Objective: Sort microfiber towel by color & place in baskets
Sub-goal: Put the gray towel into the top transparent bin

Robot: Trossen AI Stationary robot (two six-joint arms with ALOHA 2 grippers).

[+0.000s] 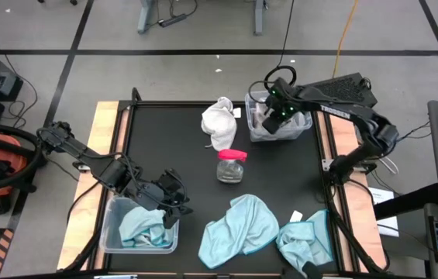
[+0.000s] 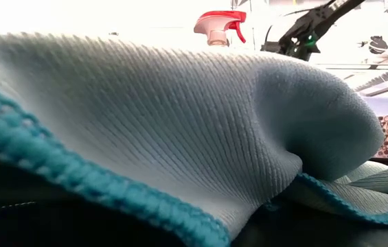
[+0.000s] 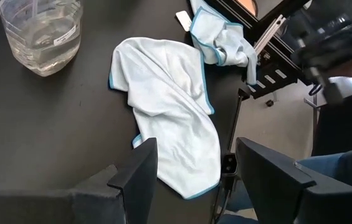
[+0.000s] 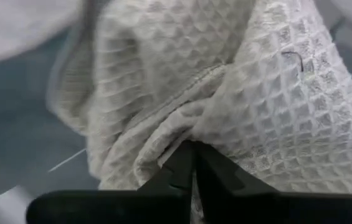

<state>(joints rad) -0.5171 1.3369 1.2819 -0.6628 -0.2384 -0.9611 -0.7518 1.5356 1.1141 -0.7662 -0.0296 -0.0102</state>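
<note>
My right tool (image 1: 269, 116) is down inside the far right basket (image 1: 304, 128), its fingers (image 4: 191, 168) clenched together on a fold of the cream waffle-weave towel (image 4: 238, 93) lying in it. My left tool (image 1: 174, 203) hangs released, fingers apart and holding nothing, over the near left basket (image 1: 112, 232), which holds a light blue towel (image 1: 141, 225). On the black counter (image 1: 172, 147) a white towel (image 1: 220, 122) lies beside the far basket, a clear spray bottle with a pink-red trigger head stands mid-counter, and two more blue towels (image 1: 240, 226) lie along the near edge.

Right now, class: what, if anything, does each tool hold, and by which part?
The right tool is shut on a fold of the white towel in the basket. The left tool is open, holding nothing.
</note>
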